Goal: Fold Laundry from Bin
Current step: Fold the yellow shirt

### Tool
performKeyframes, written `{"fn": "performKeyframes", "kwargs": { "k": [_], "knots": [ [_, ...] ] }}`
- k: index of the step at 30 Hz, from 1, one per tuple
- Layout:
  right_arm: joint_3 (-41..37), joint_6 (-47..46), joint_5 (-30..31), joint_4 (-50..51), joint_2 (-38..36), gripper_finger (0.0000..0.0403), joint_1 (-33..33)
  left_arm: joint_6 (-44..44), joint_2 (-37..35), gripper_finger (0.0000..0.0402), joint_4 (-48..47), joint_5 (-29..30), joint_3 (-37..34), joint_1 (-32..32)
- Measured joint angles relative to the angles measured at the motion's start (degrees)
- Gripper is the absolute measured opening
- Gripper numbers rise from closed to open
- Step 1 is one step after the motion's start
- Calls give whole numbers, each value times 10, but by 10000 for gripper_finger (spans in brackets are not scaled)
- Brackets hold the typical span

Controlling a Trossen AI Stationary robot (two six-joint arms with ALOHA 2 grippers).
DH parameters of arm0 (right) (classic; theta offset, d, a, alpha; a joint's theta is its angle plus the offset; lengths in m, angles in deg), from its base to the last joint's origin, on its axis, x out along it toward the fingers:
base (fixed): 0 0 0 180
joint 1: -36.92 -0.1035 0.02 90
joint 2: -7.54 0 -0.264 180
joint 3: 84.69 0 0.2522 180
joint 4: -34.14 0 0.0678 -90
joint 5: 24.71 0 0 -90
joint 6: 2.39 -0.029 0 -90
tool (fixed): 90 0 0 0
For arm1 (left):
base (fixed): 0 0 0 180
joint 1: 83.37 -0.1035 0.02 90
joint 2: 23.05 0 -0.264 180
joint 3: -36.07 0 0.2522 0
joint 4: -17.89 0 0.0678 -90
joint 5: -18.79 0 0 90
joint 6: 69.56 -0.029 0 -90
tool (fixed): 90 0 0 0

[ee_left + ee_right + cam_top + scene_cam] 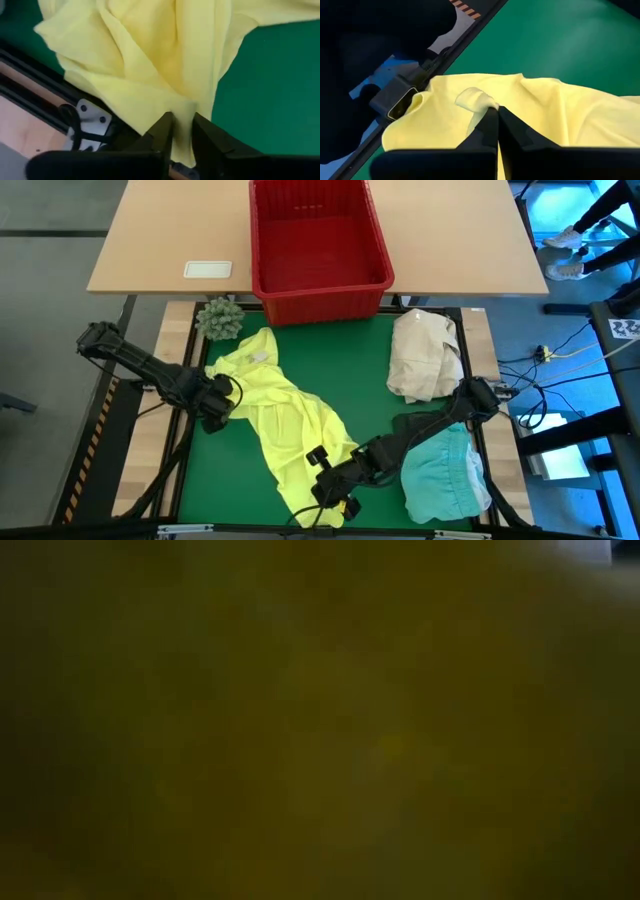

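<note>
On the green mat (370, 370), largest thing in play: bright yellow shirt (285, 415), strung out crumpled from beside the mat's far-left corner down to its near edge, well short of the mat's right side. Past the mat's far edge, red bin (318, 280), slotted walls, standing on the tan table (160, 230), nothing seen inside from above. Cream-white cloth bundle (425, 355) heaped on the mat's far-right part, just near of the bin's right corner. Turquoise garment (440, 475) bunched at the mat's near-right corner, partly under the right arm. Spiky green ball (219, 318) off the mat's far-left corner, just left of the bin. Small white card (208, 269) on the table, left of the bin.

Left gripper (222, 402) down at the shirt's left edge, midway along the mat's left side; fingers (162, 132) astride a fold of yellow cloth, a narrow gap between them with the fabric running through it, opening and letting go of the shirt. Right gripper (335, 498) at the shirt's near end, by the mat's near edge; fingers (485, 132) clamped tight together on a pinch of yellow cloth, a small tuft puckered up just ahead of the tips.

Low view blocked by a dark yellowish blur, nothing to make out there.
</note>
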Motion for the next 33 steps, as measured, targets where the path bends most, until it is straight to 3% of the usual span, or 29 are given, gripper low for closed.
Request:
{"fn": "performKeyframes", "kwargs": {
  "k": [10, 16, 21, 25, 33],
  "knots": [
    [0, 2, -45, -7, 1, 0, 7, -20, 0, 141, -10, 6, 44, -2],
    [0, 2, -49, -14, 3, 0, 7, -94, 8, 151, 188, 31, 47, 21],
    [0, -20, -30, -15, 3, 7, 7, -165, 61, 151, 314, 71, 44, 46],
    [0, -23, -33, 0, 3, 39, 6, -176, 121, 151, 331, 81, 44, 52],
    [14, -59, -46, 60, 3, 150, -15, -228, 204, 151, 327, 95, 44, 37]
  ]
}}
